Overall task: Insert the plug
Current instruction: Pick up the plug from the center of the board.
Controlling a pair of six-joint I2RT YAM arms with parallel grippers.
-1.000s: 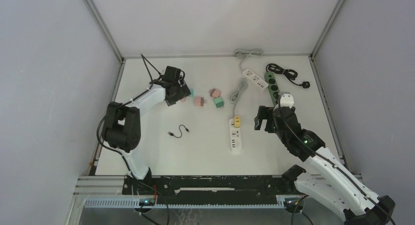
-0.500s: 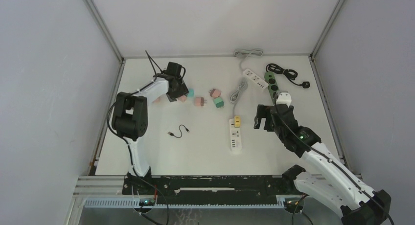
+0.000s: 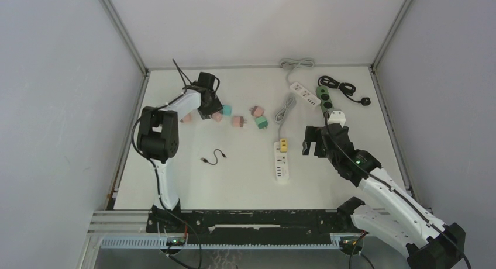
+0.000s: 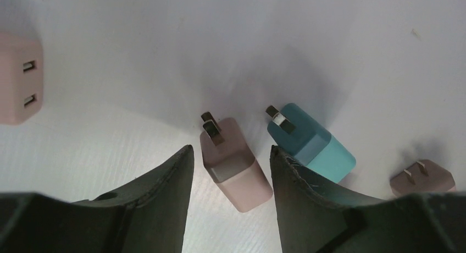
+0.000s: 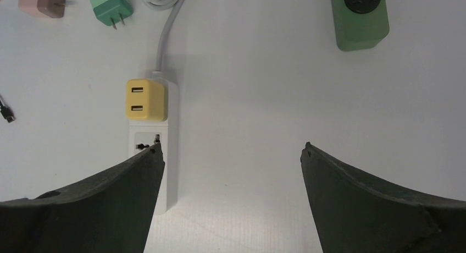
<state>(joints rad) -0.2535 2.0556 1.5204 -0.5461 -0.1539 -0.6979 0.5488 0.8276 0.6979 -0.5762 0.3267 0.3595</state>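
My left gripper (image 3: 214, 112) is open at the back left of the table. In the left wrist view its fingertips (image 4: 231, 149) stand on either side of a pale pink plug (image 4: 236, 165) that lies flat, prongs pointing away. A teal plug (image 4: 313, 143) lies just right of it, partly behind the right finger (image 4: 308, 198). My right gripper (image 3: 314, 142) is open and empty, hovering just right of the white power strip (image 3: 281, 162) that carries a yellow adapter (image 3: 283, 145). The strip (image 5: 170, 154) and adapter (image 5: 146, 99) show beside the left finger in the right wrist view.
More plugs lie nearby: pink (image 3: 238, 121), brownish pink (image 3: 256, 110), green (image 3: 261, 123) and a pink one at the far left (image 3: 187, 117). A second white strip (image 3: 305, 95), a green strip (image 3: 325, 102) and a black cord (image 3: 342, 88) lie at the back right. A short black cable (image 3: 214, 158) lies mid-left.
My left arm's elbow has swung right and back, and its gripper has shifted slightly back and left over the pink and teal plugs. The right gripper has barely moved.
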